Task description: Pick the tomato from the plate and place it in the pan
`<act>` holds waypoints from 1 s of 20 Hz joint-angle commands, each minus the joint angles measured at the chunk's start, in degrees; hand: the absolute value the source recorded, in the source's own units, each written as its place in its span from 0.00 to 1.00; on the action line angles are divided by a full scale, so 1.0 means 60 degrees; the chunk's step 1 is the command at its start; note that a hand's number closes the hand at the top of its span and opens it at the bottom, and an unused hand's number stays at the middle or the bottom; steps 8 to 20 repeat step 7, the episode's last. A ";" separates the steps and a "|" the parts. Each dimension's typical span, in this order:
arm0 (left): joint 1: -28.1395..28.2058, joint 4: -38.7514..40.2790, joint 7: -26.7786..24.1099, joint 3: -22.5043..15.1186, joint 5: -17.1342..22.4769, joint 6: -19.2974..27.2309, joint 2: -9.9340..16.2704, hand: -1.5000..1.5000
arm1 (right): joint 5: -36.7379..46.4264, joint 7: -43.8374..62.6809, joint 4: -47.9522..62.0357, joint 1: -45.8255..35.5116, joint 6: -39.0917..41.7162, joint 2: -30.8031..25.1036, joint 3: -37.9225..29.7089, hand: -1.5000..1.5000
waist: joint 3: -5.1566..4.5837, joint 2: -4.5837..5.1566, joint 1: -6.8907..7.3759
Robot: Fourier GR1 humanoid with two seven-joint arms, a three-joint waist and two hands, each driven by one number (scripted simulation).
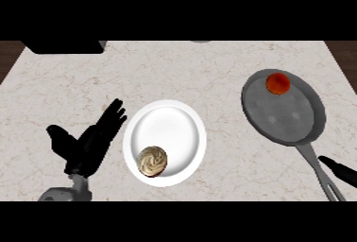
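— Low at the view's right edge, what is that black shape?

— Part of the right robot hand (340, 171), just beside the pan's handle (317, 169). Only a little of it shows, so I cannot tell whether its fingers are spread or curled.

— And the tomato?

— The tomato (278, 83) lies inside the pan (284, 109), close against the far rim, red-orange and round. The pan is dark grey, its bowl tilted across the right side of the surface (209, 66), its handle running down toward the lower right edge.

— What about the plate?

— The white plate (165, 142) sits to the left of the pan, well apart from it. On its near part rests a round, beige swirled pastry (153, 161), something like a cinnamon roll. The rest of the plate shows bare white.

— The other hand?

— The left robot hand (90, 142) is just beside the plate's left rim, fingers straight and spread, pointing up and away, thumb out to the left. It holds nothing. Its grey forearm (68, 191) comes in from the lower edge.

— Describe the surface and the room.

— The surface is pale marble with faint brownish veining. Beyond its left and right far corners a strip of dark wood-brown floor shows. A dark boxy object (63, 46) sits at the far left of the surface, cut off by the view's top.
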 commanded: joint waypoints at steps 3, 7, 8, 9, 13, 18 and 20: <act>0.0572 -0.0448 0.0022 -0.0088 0.0116 -0.0357 -0.0098 0.50 | -0.0184 0.0016 -0.2103 0.1839 0.0512 0.0614 0.0298 0.00 | -0.0001 0.0010 0.0042; 0.0798 -0.0305 -0.0427 0.0013 -0.0166 -0.0512 -0.0163 0.50 | -0.0172 0.0384 -0.1905 0.1542 0.0744 0.0142 0.0174 0.00 | 0.0002 0.0018 0.0078; 0.0798 -0.0305 -0.0427 0.0013 -0.0166 -0.0512 -0.0163 0.50 | -0.0172 0.0384 -0.1905 0.1542 0.0744 0.0142 0.0174 0.00 | 0.0002 0.0018 0.0078; 0.0798 -0.0305 -0.0427 0.0013 -0.0166 -0.0512 -0.0163 0.50 | -0.0172 0.0384 -0.1905 0.1542 0.0744 0.0142 0.0174 0.00 | 0.0002 0.0018 0.0078; 0.0798 -0.0305 -0.0427 0.0013 -0.0166 -0.0512 -0.0163 0.50 | -0.0172 0.0384 -0.1905 0.1542 0.0744 0.0142 0.0174 0.00 | 0.0002 0.0018 0.0078; 0.0798 -0.0305 -0.0427 0.0013 -0.0166 -0.0512 -0.0163 0.50 | -0.0172 0.0384 -0.1905 0.1542 0.0744 0.0142 0.0174 0.00 | 0.0002 0.0018 0.0078; 0.0798 -0.0305 -0.0427 0.0013 -0.0166 -0.0512 -0.0163 0.50 | -0.0172 0.0384 -0.1905 0.1542 0.0744 0.0142 0.0174 0.00 | 0.0002 0.0018 0.0078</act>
